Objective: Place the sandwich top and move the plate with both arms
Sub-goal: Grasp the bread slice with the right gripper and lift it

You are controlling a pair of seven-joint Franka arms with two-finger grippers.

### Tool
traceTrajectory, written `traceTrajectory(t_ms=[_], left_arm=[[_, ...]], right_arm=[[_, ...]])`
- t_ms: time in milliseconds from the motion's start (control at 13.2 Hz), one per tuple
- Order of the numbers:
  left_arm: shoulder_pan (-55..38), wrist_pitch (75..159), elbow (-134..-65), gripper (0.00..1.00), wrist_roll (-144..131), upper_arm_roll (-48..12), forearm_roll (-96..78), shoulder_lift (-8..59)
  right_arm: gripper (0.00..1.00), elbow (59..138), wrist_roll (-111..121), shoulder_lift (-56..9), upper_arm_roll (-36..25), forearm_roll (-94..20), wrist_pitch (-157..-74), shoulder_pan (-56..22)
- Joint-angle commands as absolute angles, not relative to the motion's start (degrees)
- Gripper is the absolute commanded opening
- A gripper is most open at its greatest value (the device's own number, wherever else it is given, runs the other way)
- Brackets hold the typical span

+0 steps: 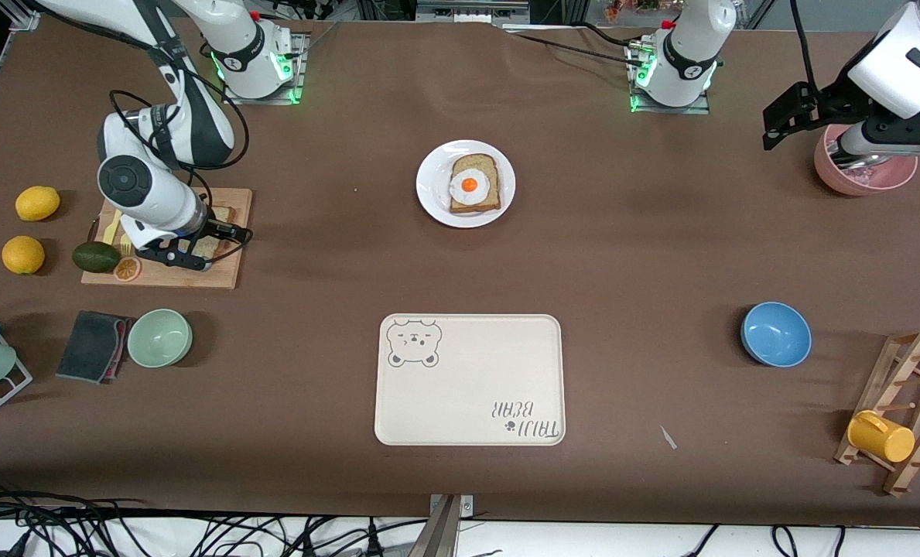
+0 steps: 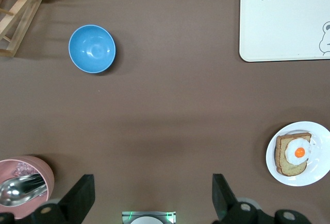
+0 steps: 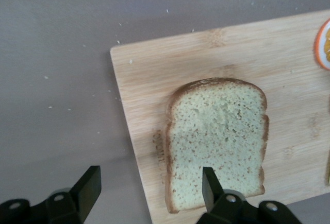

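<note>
So the right end effector (image 1: 196, 251) is down low over the wooden cutting board (image 1: 224, 267) near the right arm's end of the desk, fingers (image 3: 92, 183) spread wide, nothing pinched. One finger is over the bread, the other past the board's edge over bare desk. The sandwich top (image 3: 216, 141) lies flat on that board, untouched as far as I can see, a speckled tan slice with brown crust. A dried orange slice (image 1: 128, 268) and an avocado (image 1: 95, 257) sit at the board's end nearest the desk edge, with two lemons (image 1: 37, 203) just past them.

The left end effector (image 2: 152, 195) waits up high at the left arm's end of the desk, above a pink bowl (image 1: 893, 176) with a metal spoon (image 2: 20, 189) in it. Its fingers are spread too, empty.

The plate (image 1: 432, 197) sits mid-desk, closer to the robot bases, carrying the bread slice with a fried egg (image 1: 471, 184). The cream bear tray (image 1: 471, 379) lies nearer the front edge, blue bowl (image 1: 775, 333) off toward the left arm's end, green bowl (image 1: 159, 337) toward the right arm's.
</note>
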State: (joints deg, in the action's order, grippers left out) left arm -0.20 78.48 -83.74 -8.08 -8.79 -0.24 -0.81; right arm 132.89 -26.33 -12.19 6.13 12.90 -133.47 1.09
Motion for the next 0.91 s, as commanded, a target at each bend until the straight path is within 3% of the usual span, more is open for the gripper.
traceTrajectory(t_ms=[0, 228, 835], left_arm=[[0.00, 77.34, -82.09, 1.00, -7.65, -8.61, -0.27, -0.26], [0.09, 77.26, -82.09, 1.00, -7.82, -8.53, -0.18, -0.26], [0.62, 77.34, -82.09, 1.00, -7.91, -7.73, -0.44, -0.18]], right_arm=[[0.87, 133.33, -28.74, -12.74, 6.07, 16.26, -134.39, 0.88], [0.77, 133.33, -32.59, -14.23, 6.06, 16.96, -134.56, 0.88], [0.71, 133.33, -33.05, -15.73, 5.72, 17.67, -134.56, 0.97]])
